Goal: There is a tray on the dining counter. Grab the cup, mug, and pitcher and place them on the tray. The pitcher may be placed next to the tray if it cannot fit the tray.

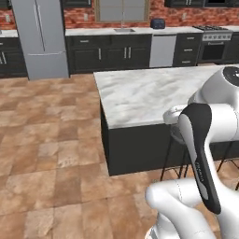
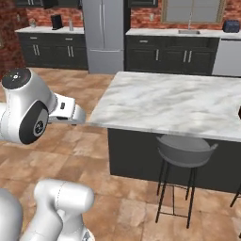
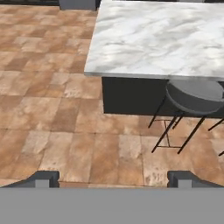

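1. Hand view shows the gripper [image 3: 113, 179] with its two tips far apart at the bottom; the jaws stand wide and nothing is between them.
2. Below the hand I see the brown tile floor [image 3: 65, 113], so the hand hangs over the floor, apart from the dining counter [image 3: 162, 39].
3. The counter is a white marble top on a dark base. One grey stool [image 3: 194, 94] stands under its near edge.
4. The tray, cup, mug and pitcher I cannot find in these pictures. A small dark shape sits at the right edge of the counter in the right base view, too cut off to name.
5. My judgement: the task is at its start. Nothing is grasped, and the robot must first find the things.
6. Risk one: the arm [image 1: 205, 154] is folded close to the counter corner. If the base drives or turns near it, an elbow may hit the marble edge or the stool.
7. Risk two: with the hand looking at the floor, the robot may search in the wrong place and lose time.
8. Risk three: far behind, the brick wall counter [image 2: 52, 29] carries a dark item and a small slim grey one, which I cannot name. Either may be taken wrongly.
9. Containers: no open container shows its inside here, so I cannot say what any holds.
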You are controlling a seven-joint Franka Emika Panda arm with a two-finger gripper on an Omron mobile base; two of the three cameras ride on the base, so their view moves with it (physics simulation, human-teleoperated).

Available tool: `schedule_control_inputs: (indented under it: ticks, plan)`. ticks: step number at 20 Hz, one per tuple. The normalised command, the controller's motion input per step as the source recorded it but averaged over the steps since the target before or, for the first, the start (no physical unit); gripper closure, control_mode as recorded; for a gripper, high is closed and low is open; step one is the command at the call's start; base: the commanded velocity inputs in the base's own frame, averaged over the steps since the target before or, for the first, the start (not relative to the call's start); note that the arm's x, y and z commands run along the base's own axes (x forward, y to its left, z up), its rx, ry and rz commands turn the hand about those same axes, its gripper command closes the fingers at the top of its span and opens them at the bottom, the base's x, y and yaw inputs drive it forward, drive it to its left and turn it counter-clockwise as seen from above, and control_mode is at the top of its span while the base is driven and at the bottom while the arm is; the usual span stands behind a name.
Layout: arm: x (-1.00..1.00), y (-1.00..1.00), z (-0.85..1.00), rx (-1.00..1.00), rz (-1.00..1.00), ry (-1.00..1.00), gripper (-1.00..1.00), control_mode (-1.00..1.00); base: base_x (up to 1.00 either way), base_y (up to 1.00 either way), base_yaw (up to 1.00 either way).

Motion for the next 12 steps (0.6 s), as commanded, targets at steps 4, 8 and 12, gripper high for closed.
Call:
schedule_control_inputs:
  ticks: [4, 8, 12]
  plan:
    - [0.00, 0.00, 0.00, 0.00, 0.00, 0.00, -1.00, 1.00, 0.12, 1.00, 0.00]
    - [0.00, 0.00, 0.00, 0.00, 0.00, 0.00, -1.00, 1.00, 0.13, 1.00, 0.00]
    - [0.00, 0.00, 0.00, 0.00, 0.00, 0.00, -1.00, 1.00, 0.19, 1.00, 0.00]
